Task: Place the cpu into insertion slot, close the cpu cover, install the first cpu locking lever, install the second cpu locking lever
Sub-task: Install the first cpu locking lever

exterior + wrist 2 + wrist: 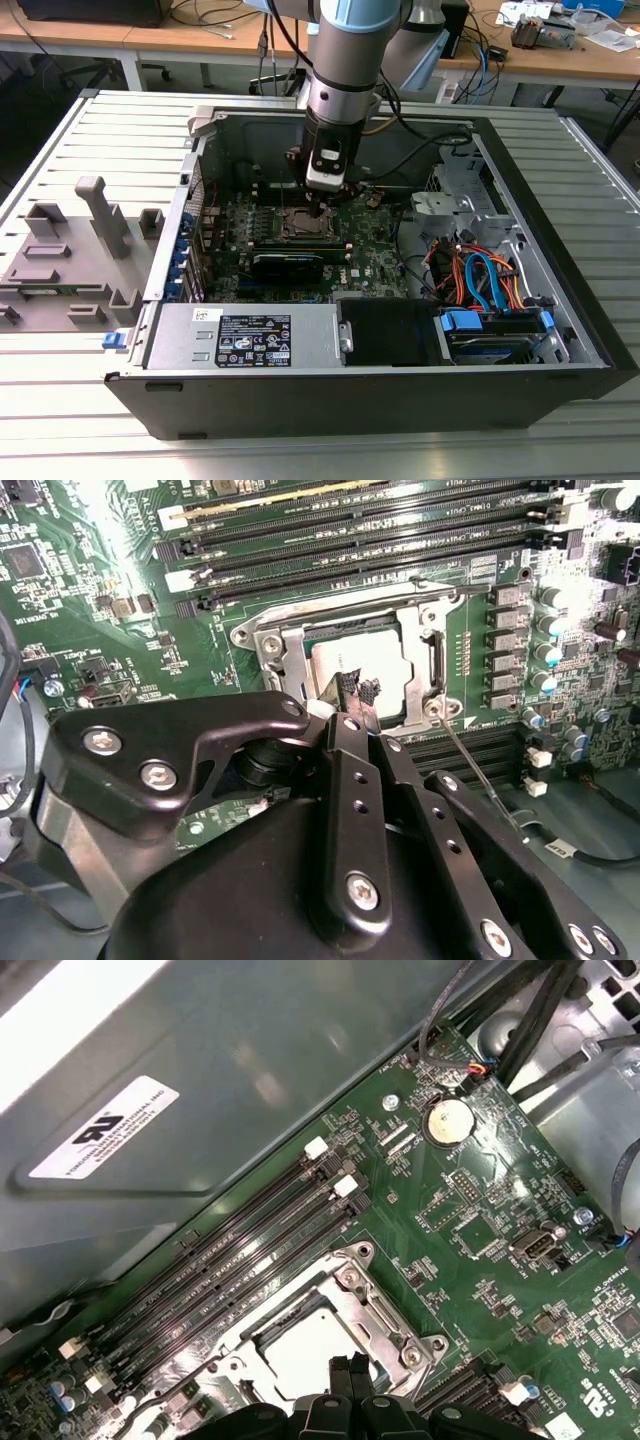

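Observation:
The insertion slot (303, 224) sits mid-motherboard inside the open computer case. In both wrist views the cpu (345, 660) (295, 1350) lies in it, its silvery top showing through the window of the cpu cover (292, 660) (375, 1305), which lies flat over it. My gripper (318, 207) (358, 690) (349, 1368) hangs right above the cpu's edge, fingers shut together with nothing seen between them. A thin wire locking lever (478, 776) slants away from the socket's corner, raised off the board.
Long black memory slots (350, 530) run beside the socket. A black graphics card (288, 264) lies just in front of it, the power supply (245, 335) nearer still. Orange and blue cables (480, 275) fill the exterior view's right. A grey fixture (70, 250) stands outside the case.

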You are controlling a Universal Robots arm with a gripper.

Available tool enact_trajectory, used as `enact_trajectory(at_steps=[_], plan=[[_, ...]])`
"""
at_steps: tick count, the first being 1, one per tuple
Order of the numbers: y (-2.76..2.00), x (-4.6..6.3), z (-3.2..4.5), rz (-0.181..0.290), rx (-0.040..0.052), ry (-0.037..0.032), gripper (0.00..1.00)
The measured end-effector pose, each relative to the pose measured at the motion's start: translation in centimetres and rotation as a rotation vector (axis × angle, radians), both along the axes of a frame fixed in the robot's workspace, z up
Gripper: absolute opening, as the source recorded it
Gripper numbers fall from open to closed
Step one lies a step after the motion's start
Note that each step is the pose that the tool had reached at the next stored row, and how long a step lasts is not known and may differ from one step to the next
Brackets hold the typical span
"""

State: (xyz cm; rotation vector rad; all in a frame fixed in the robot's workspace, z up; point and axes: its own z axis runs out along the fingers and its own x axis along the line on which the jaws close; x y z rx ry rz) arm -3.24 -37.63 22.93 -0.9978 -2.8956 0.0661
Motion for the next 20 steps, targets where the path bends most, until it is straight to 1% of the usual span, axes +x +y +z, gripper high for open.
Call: enact_trajectory(at_steps=[14,20], plan=[[0.0,0.0,0.0,0.045,0.001,0.0,0.11],[0.0,0.0,0.0,0.071,0.0014,0.0,0.11]])
